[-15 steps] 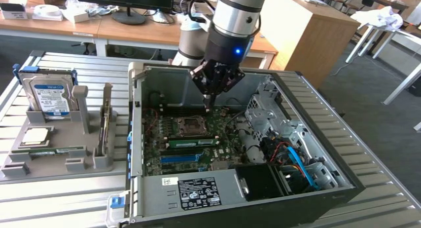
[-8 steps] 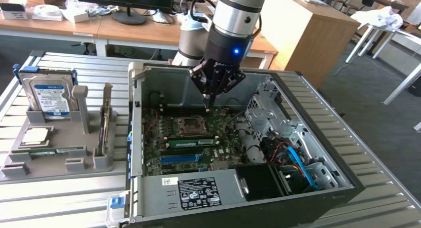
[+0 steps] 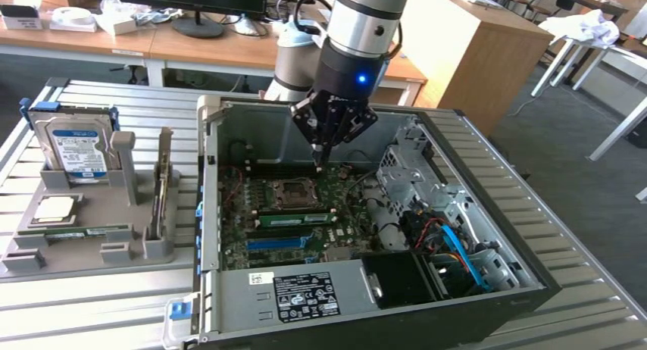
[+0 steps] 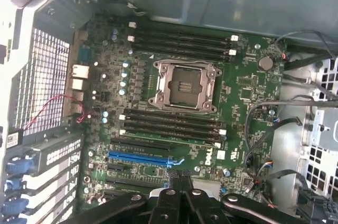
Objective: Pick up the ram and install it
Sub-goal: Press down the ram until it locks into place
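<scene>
Setting: office-type room with wooden desks at the far side; a ribbed metal tabletop [image 3: 91,304] carries all items.

Item: open computer case [image 3: 526,289], lying on its side at the centre of the tabletop, motherboard [image 3: 293,214] exposed. An empty CPU socket [image 4: 185,84] sits mid-board, with black memory slots [image 4: 171,123] on either side of it. A green module [image 3: 295,218] lies across the board beside the socket in the exterior view.

Item: grey holder tray [image 3: 76,248], at the exterior view's left of the case. It holds a hard drive [image 3: 73,149] upright at the far end, a square silver CPU chip [image 3: 56,208], an upright expansion card [image 3: 162,191], and the ram [image 3: 79,232], lying flat in a groove near the tray's front.

Item: end effector [image 3: 321,167], fingers drawn together, holding nothing, poised above the motherboard just past the socket, well apart from the ram.
</scene>
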Controlling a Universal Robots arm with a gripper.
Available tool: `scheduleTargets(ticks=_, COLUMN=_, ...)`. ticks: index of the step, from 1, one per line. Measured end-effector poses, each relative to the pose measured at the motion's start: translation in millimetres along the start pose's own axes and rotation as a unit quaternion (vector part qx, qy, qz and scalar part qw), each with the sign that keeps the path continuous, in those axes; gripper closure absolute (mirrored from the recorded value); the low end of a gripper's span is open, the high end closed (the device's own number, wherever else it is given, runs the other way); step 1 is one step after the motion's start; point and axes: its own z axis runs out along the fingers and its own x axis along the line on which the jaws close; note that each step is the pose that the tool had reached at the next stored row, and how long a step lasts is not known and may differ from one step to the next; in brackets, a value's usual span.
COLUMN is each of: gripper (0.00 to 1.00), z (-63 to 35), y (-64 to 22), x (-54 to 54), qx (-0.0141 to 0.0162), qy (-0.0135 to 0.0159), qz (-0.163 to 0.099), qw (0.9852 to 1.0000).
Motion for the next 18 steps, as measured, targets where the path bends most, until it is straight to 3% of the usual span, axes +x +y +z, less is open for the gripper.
scheduleTargets(ticks=18, gripper=0.90, z=-1.8, y=0.0, x=0.1, qx=-0.0004, qy=0.0000, qz=0.010, qw=0.9999)
